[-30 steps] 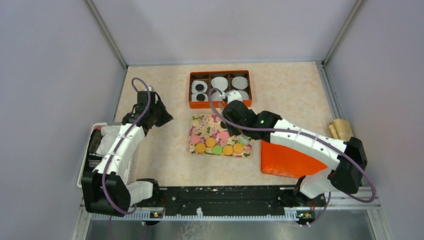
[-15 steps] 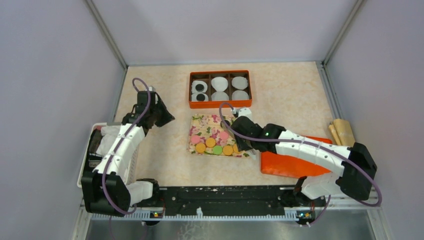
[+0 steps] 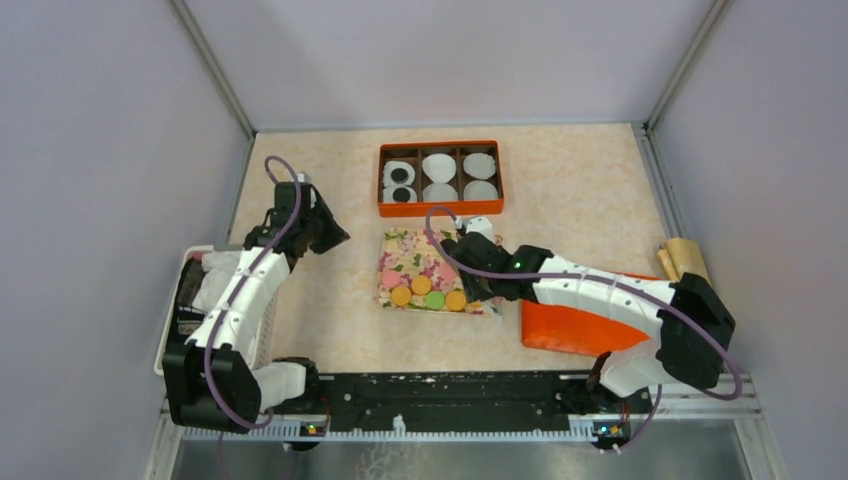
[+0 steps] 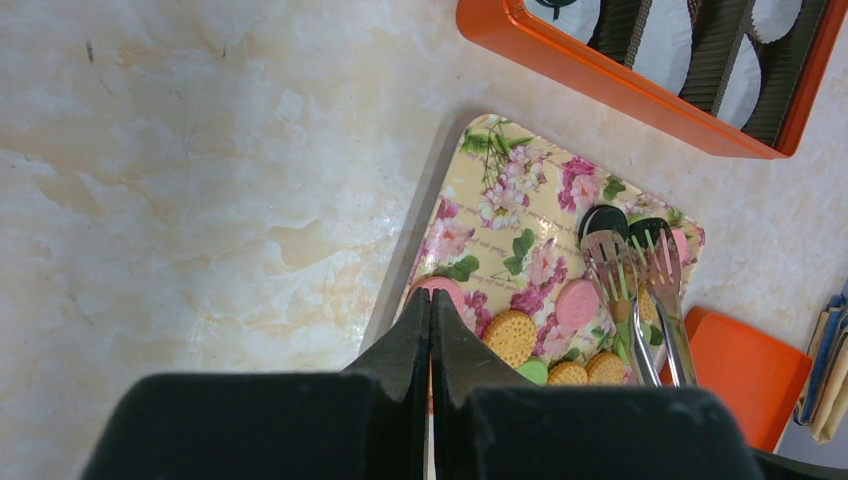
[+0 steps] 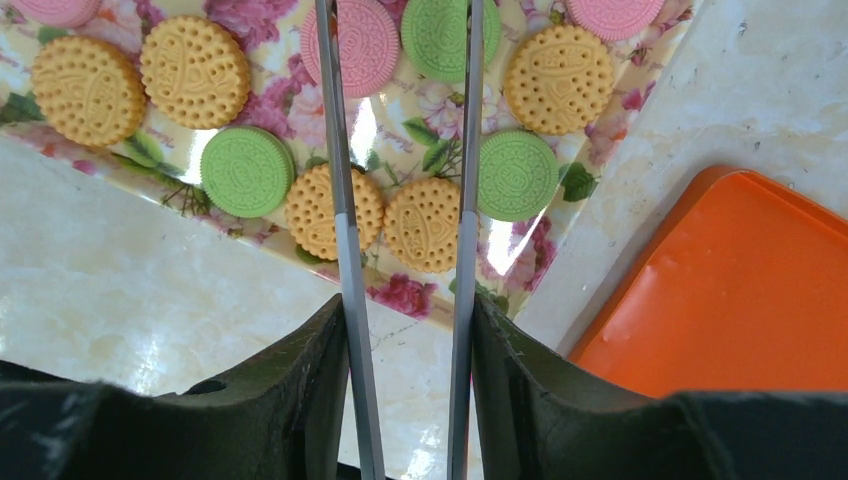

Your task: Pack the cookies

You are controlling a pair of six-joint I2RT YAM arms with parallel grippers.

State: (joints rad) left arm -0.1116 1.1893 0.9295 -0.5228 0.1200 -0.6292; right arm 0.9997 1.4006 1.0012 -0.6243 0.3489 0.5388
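Note:
Cookies in pink (image 5: 364,45), green (image 5: 247,171) and orange (image 5: 425,224) lie on a floral tray (image 3: 410,262). Two black cookies (image 3: 400,175) sit in paper cups in the orange box (image 3: 440,146). My right gripper (image 3: 478,270) is shut on metal tongs (image 5: 340,200), whose arms stand apart over the tray's right side. In the left wrist view the forked tips of the tongs (image 4: 630,290) lie beside a black cookie (image 4: 603,220) on the tray. My left gripper (image 4: 431,300) is shut and empty, above the table left of the tray.
An orange lid (image 3: 580,325) lies right of the tray, under my right arm. A white basket (image 3: 190,310) stands at the left edge. Rolled tan items (image 3: 683,258) lie at the far right. The box's other cups (image 3: 480,165) hold nothing.
My right arm has drawn back from the orange box with the tongs and now hangs over the tray's right part. The left arm has stayed still.

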